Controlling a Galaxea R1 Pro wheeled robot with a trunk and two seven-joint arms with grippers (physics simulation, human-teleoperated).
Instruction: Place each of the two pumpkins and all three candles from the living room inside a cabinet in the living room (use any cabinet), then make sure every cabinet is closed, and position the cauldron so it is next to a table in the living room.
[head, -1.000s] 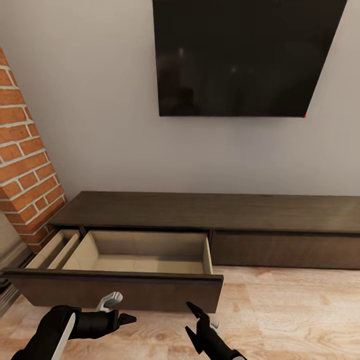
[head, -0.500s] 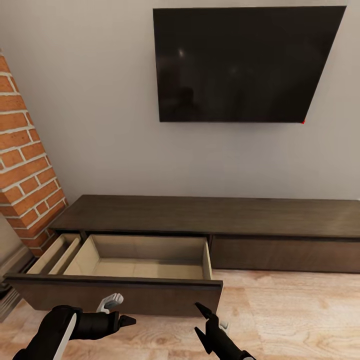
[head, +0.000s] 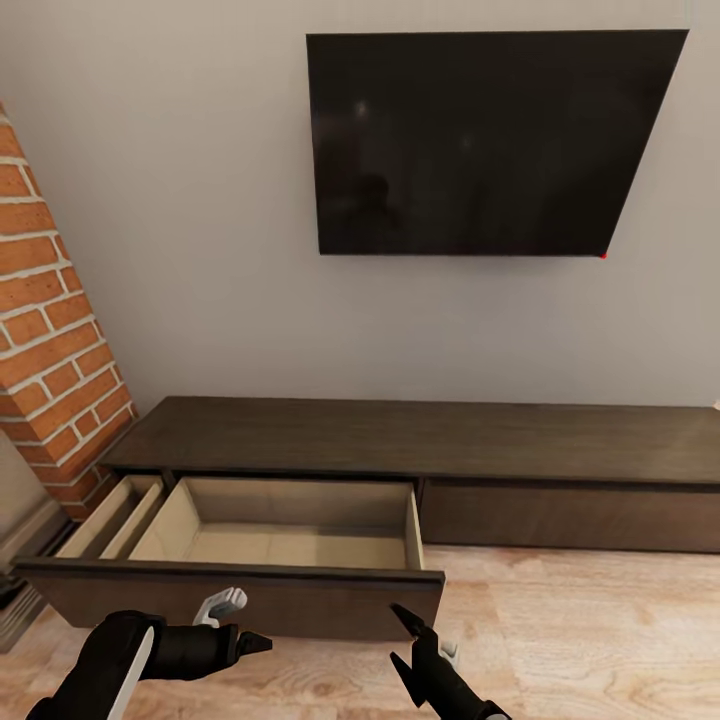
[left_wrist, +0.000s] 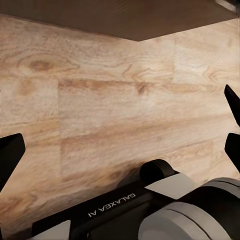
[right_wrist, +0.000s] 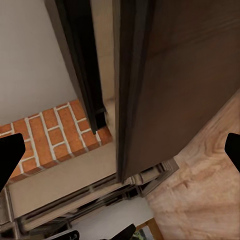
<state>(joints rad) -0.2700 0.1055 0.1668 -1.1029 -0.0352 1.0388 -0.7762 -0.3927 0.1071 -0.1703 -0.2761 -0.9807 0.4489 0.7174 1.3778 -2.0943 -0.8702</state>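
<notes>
The cabinet (head: 420, 435) is a long, low, dark brown console against the wall. Its left drawer (head: 290, 520) is pulled out, and the pale beige inside holds nothing. My left gripper (head: 245, 632) hovers open just in front of the drawer's dark front panel, low over the floor. The right gripper (head: 402, 640) stands open near the drawer's right front corner. The left wrist view has my left gripper (left_wrist: 120, 145) spread wide over wood floor. The right wrist view looks past my right gripper (right_wrist: 120, 155) at the drawer front (right_wrist: 175, 75). Pumpkins, candles, cauldron and table are out of view.
A brick fireplace (head: 50, 370) rises at the left, close to the open drawer's end. A black TV (head: 480, 140) hangs on the wall above the console. The cabinet's right drawer (head: 570, 515) is closed. Light wood floor (head: 600, 640) spreads to the right.
The whole picture has slid slightly downward, so the camera has moved. My right gripper has shifted a little to the right and lower. The drawer stays open.
</notes>
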